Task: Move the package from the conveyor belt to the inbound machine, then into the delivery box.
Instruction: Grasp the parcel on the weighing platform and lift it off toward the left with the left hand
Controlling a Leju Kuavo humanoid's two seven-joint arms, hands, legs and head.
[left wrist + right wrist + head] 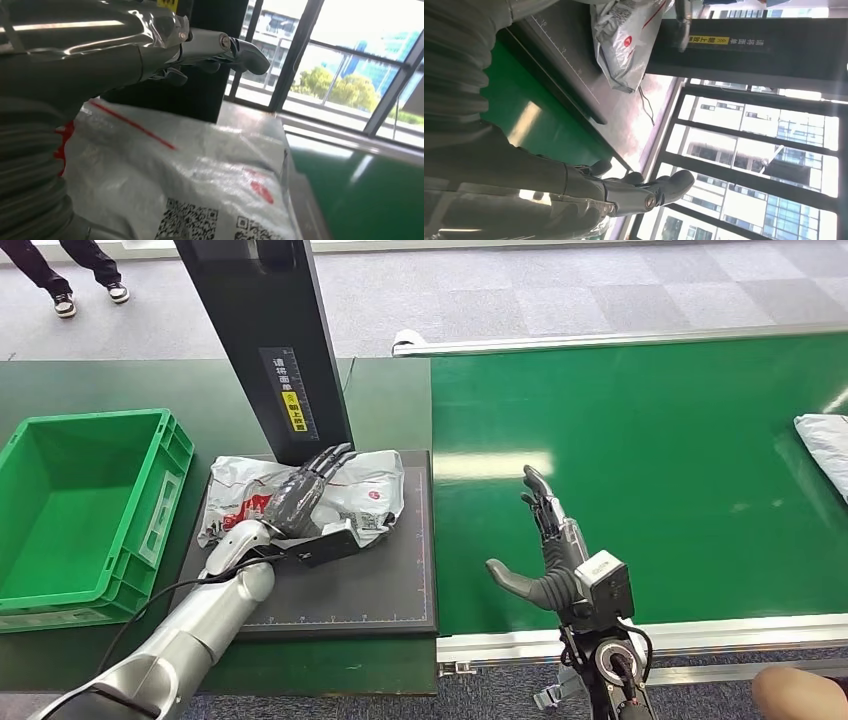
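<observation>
One package (300, 495) lies crumpled on the dark plate of the inbound machine (400, 590), centre-left of the head view, with the left hand (305, 490) laid flat on it, fingers straight and gripping nothing. The right hand (545, 550) hovers open over the conveyor belt (680, 470), lower centre. To do this step well, I judge the left fingers should gather a firm fold of the slack bag before lifting toward the green delivery box (165, 500) at far left.

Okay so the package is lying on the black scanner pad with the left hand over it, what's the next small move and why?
Probably closing the left hand on the package. Its fingers lie stretched out flat over the bag, not gripping it, and the bag rests on the black pad of the inbound machine. The green crate beside the pad stands empty, so a grip seems needed before lifting across.
</observation>
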